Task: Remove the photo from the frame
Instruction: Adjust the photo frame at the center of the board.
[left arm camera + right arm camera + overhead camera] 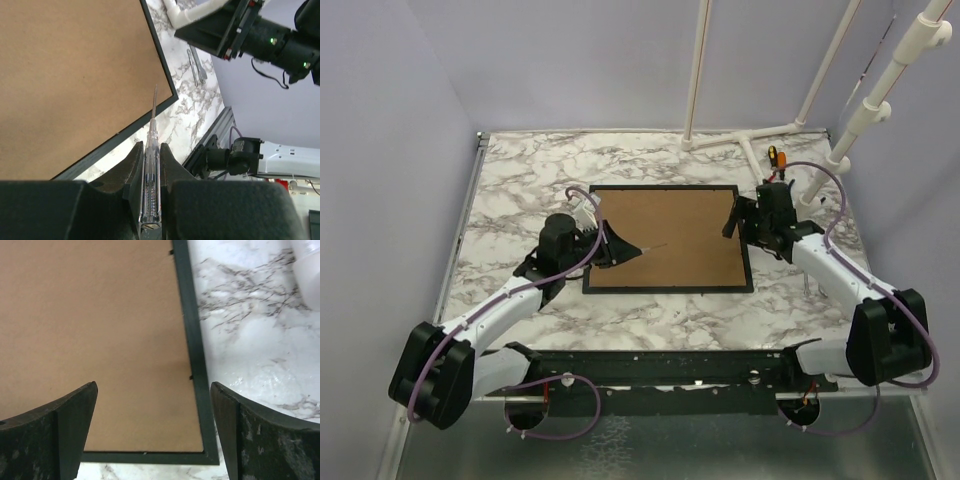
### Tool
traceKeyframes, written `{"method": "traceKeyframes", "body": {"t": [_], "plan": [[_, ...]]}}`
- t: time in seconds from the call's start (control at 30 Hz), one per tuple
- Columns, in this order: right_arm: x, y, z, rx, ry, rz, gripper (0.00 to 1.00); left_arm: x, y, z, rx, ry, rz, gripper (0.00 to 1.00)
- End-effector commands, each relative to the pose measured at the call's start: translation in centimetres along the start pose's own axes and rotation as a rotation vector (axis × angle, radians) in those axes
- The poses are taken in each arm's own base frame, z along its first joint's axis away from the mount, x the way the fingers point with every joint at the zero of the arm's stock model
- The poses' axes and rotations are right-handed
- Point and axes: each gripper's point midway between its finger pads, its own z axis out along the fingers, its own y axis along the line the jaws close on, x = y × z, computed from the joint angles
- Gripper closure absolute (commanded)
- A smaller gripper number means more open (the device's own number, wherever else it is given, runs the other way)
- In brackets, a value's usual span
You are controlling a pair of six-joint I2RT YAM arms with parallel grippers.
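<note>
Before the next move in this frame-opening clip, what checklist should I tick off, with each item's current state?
1. The frame lies back up on the table: ok.
2. The left gripper is shut on the clear screwdriver, tip forward: ok.
3. Screwdriver tip at the frame's inner edge: not ok, it is over bare backing board.
4. The right gripper is open above the frame's right border: ok.
5. Backing board lifted out: not ok, it sits inside the frame.
6. Condition of the photo: cannot tell, hidden beneath the board.
</note>
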Motion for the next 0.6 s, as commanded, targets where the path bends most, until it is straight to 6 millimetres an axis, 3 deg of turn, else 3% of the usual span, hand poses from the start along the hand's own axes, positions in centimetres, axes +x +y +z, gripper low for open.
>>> {"method": "traceKeyframes", "body": {"t": [0.0,0.17,0.37,0.57], "plan": [[-0.3,-1.5,2.1,-0.022,0.016,0.074,0.07,0.2,0.5,0.7,-0.022,-0.012,0.009,1.0],[-0.6,-1.6,3.8,-0.165,0.055,0.177,0.18,0.1,0.7,0.9,-0.03,-0.02,0.015,1.0],[-0.2,-2.8,6.2,-0.102,0.081,0.177,0.22,0.4,1.3,1.2,-0.039,-0.011,0.008,1.0],[1.5,-3.1,7.8,-0.096,0.128,0.175,0.26,0.7,1.6,1.3,-0.044,0.002,0.015,1.0]]}}
